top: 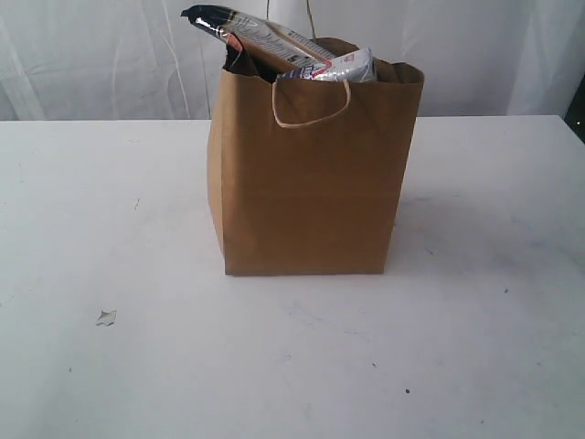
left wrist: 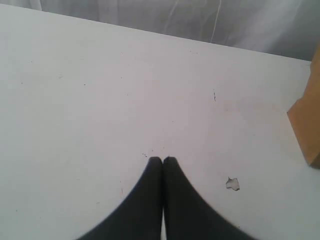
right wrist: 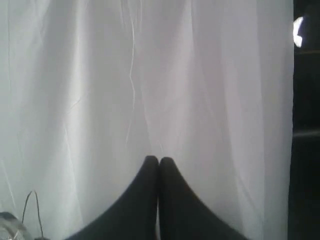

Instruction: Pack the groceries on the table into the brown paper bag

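Brown paper bag [top: 311, 183] upright, long dark-topped packet [top: 265, 37] protruding, print blurred

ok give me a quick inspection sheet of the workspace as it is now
surface: large flat white tabletop, faint scuffs and specks
job's things: tall upright brown kraft paper bag; long dark-topped packet and white-blue printed package poke out of its top; no other groceries in view
clutter: small pale scrap on the tabletop, left of the bag in the exterior view
end effectors: left end effector shut, empty, over bare tabletop; right end effector shut, empty, facing the curtain
cables: nothing seen
surroundings: white curtain behind the table
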{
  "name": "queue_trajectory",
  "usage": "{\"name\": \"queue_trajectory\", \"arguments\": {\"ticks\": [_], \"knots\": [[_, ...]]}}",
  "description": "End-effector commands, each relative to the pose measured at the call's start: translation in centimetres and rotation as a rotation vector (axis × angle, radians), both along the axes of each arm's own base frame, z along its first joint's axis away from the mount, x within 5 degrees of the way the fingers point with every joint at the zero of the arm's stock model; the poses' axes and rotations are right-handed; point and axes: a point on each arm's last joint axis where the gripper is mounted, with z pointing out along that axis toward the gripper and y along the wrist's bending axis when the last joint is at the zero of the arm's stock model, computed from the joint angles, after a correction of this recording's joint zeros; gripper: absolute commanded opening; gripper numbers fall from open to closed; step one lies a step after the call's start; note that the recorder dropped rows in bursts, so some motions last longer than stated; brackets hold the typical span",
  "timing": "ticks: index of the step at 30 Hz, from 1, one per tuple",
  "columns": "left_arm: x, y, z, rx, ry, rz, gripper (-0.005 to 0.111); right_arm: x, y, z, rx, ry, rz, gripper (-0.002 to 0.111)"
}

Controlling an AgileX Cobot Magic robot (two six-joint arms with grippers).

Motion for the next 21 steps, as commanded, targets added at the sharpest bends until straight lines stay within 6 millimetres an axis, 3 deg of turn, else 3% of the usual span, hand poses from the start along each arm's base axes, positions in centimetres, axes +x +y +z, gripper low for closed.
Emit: {"name": "queue_trajectory", "arguments": {"ticks": [1, 12, 18, 20, 21], "knots": [[0.0, 0.0, -0.1, -0.006, -0.005, 0.004, 0.0, -2.8, -0.2, -3.8, -0.026, 0.04, -0.015, 0.0], [0.0, 0.0, -0.1, -0.006, -0.005, 0.004, 0.0, -8.3, -1.1, -17.9, -0.059, 0.092, -0.146, 0.0], [0.0, 0.0, -0.1, -0.006, -0.005, 0.004, 0.0, -10.3, -1.2, -23.1, -0.02, 0.126, -0.191, 0.0], [-0.1, 0.1, -0.1, -0.007, -0.005, 0.006, 0.0, -10.2, -1.2, -23.2, -0.012, 0.099, -0.192, 0.0], [-0.1, 0.1, -0.1, -0.008, -0.012, 0.005, 0.0, -10.2, -1.3, -23.9, -0.01, 0.175, -0.199, 0.0]]}}
